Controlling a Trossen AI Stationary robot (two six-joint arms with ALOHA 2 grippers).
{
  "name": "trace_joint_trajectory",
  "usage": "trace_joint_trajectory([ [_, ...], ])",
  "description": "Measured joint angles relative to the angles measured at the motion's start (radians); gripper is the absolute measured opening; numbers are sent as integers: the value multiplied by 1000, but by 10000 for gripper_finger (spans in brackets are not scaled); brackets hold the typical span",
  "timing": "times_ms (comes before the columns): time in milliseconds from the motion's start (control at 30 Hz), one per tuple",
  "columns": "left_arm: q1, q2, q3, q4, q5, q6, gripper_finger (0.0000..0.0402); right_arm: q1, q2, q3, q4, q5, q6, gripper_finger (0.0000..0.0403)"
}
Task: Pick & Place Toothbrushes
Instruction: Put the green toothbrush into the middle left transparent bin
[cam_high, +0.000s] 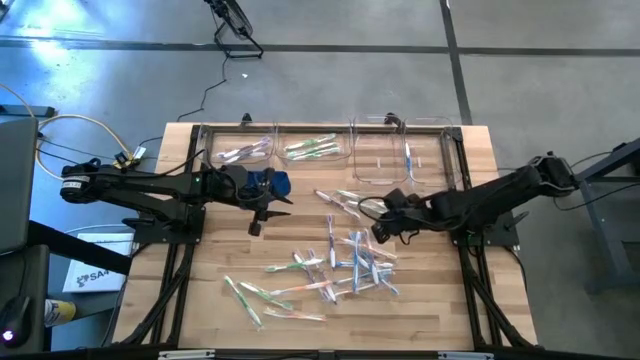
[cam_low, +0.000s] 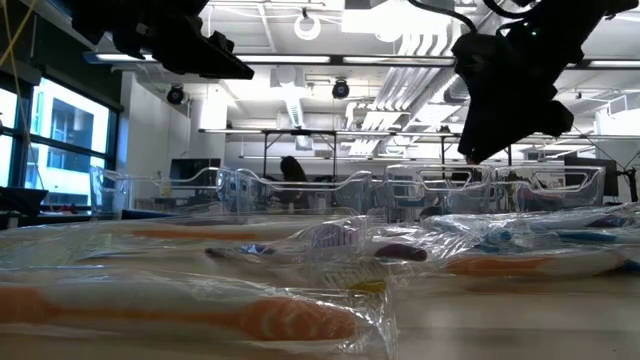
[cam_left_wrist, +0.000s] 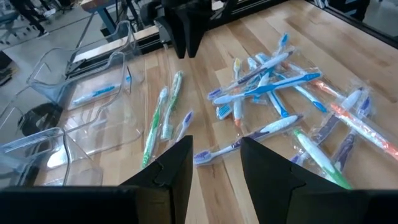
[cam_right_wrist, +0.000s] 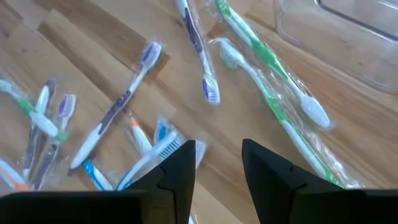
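Many wrapped toothbrushes (cam_high: 345, 262) with green, blue, purple and orange handles lie scattered flat on the wooden table (cam_high: 440, 300). My left gripper (cam_high: 262, 205) hovers open above the table's left middle, and a purple toothbrush (cam_left_wrist: 214, 152) shows on the table beyond its fingers. My right gripper (cam_high: 385, 222) hovers open, tilted down, over the pile's far right end, above two green toothbrushes (cam_right_wrist: 273, 93) and a purple one (cam_right_wrist: 118, 106). Neither gripper holds anything.
Four clear bins stand along the far edge: the left one (cam_high: 245, 150) holds whitish-purple brushes, the next one (cam_high: 315, 148) green ones, the right one (cam_high: 405, 160) a blue one. A bin's corner (cam_right_wrist: 348, 37) lies close beyond my right gripper.
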Motion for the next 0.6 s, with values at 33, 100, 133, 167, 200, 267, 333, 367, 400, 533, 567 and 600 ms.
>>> trace_joint_trajectory([
  [33,0,0,0,0,0,0,132,0,11,0,2,0,-1,125],
  [100,0,0,0,0,0,0,132,0,48,0,15,-7,-2,125],
  [133,0,0,0,-1,0,0,132,0,68,0,27,-13,-8,125],
  [167,0,0,0,-1,0,0,132,0,93,0,39,-20,-22,125],
  [200,0,0,0,-1,0,0,132,0,116,0,53,-30,-39,125],
  [267,0,0,0,-3,0,0,132,0,157,0,78,-52,-73,125],
  [333,0,0,0,-4,0,0,132,0,190,0,85,-63,-81,125],
  [367,0,0,0,-7,0,0,132,0,200,0,86,-68,-81,125],
  [400,0,0,0,-10,0,0,132,0,206,0,89,-69,-84,125],
  [533,0,0,0,-11,-1,0,132,2,206,0,90,-46,-150,125],
  [567,0,0,0,-11,-5,0,132,2,203,0,85,-34,-165,125],
  [600,0,0,0,-11,-9,0,132,0,202,0,80,-22,-177,125],
])
